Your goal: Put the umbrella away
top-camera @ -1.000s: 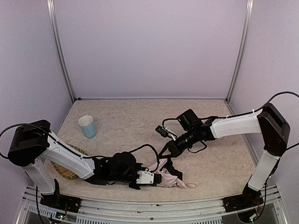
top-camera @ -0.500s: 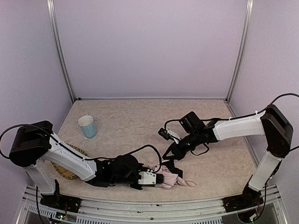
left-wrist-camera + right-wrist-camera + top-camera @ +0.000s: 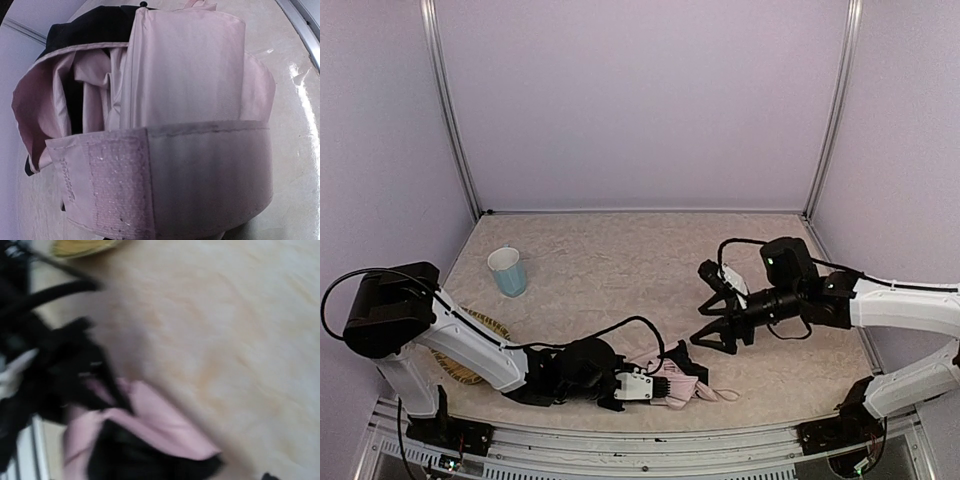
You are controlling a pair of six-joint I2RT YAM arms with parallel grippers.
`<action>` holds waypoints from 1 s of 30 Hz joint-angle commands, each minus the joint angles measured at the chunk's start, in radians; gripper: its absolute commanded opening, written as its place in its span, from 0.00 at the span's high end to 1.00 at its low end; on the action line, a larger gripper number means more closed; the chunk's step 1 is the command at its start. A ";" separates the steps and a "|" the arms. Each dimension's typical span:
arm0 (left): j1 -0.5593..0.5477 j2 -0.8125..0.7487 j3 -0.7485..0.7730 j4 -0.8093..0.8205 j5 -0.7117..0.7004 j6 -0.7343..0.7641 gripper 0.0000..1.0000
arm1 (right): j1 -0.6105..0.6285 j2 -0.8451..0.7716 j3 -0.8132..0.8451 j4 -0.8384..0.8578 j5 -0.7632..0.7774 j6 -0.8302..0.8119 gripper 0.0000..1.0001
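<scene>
The compact umbrella of shiny pale-pink fabric w/ black underside [image 3: 682,382] lies collapsed in a loose bundle at the near edge of the beige marbled table [image 3: 610,255], about centre. The left gripper [image 3: 655,385] is closed partway on the bundle's left end & holds it. The right gripper [image 3: 706,327] hangs just beyond the bundle's right half, jaws wide, nothing in them.

Likely risks:
- The pink closing strap w/ velcro patch [image 3: 200,170] looks unfastened, so folds could spill out.
- Slick fabric could slide out of a 1-hand grip.
- The right gripper reaching in could snag the black folds.

The long axis runs left-right along the near edge, 1 end in the left gripper, the other pointing right. Which end carries the handle can't be told.
</scene>
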 commanded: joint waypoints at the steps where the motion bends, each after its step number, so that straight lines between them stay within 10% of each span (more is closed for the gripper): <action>1: 0.010 0.044 -0.041 -0.133 -0.021 0.013 1.00 | 0.091 -0.051 -0.137 0.187 -0.009 -0.039 0.12; 9: 0.018 0.030 -0.047 -0.128 0.015 0.007 1.00 | 0.214 0.130 -0.224 0.340 0.065 -0.007 0.00; 23: 0.024 0.027 -0.049 -0.115 0.038 -0.009 1.00 | 0.234 0.418 -0.198 0.429 0.219 0.000 0.11; 26: 0.031 0.021 -0.052 -0.098 0.051 -0.011 1.00 | 0.234 0.444 -0.185 0.426 0.201 -0.014 0.28; 30: 0.041 0.008 -0.055 -0.058 0.039 -0.032 1.00 | 0.232 0.432 -0.178 0.431 0.194 -0.033 0.76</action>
